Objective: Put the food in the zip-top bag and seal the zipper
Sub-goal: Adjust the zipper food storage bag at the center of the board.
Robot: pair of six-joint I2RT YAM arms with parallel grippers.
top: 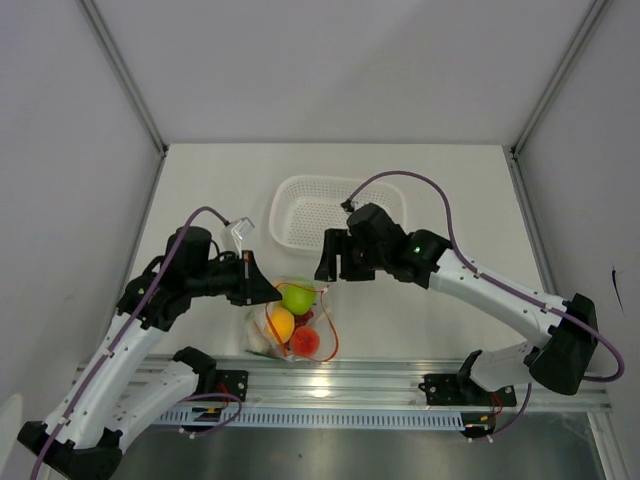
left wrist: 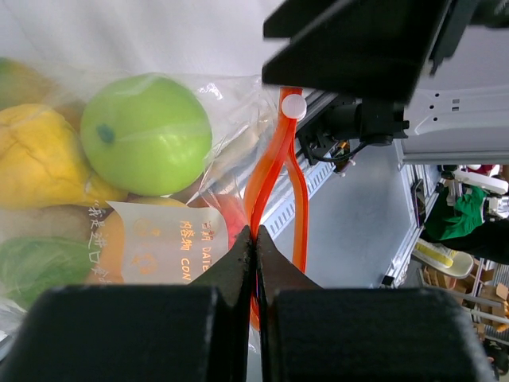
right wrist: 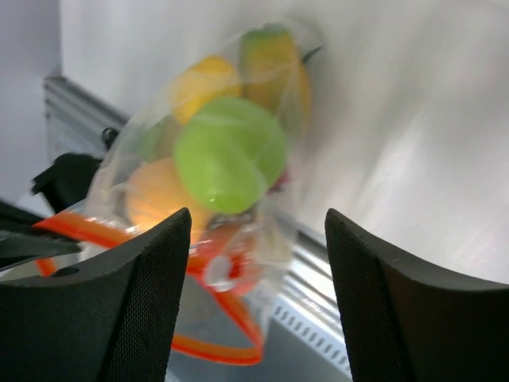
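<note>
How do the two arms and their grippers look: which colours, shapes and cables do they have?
The left arm and the right arm have white tubular links with black joints and black wrist housings. A thin purple cable runs along each one. A small green light glows on the right arm. The left gripper and right gripper are black, with broad, finely textured fingers.

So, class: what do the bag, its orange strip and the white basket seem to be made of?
Bag: thin clear film, probably plastic; glossy, creased, green apple shows through. Strip: smooth orange, likely plastic. Basket: white, matte, perforated; probably moulded plastic.
</note>
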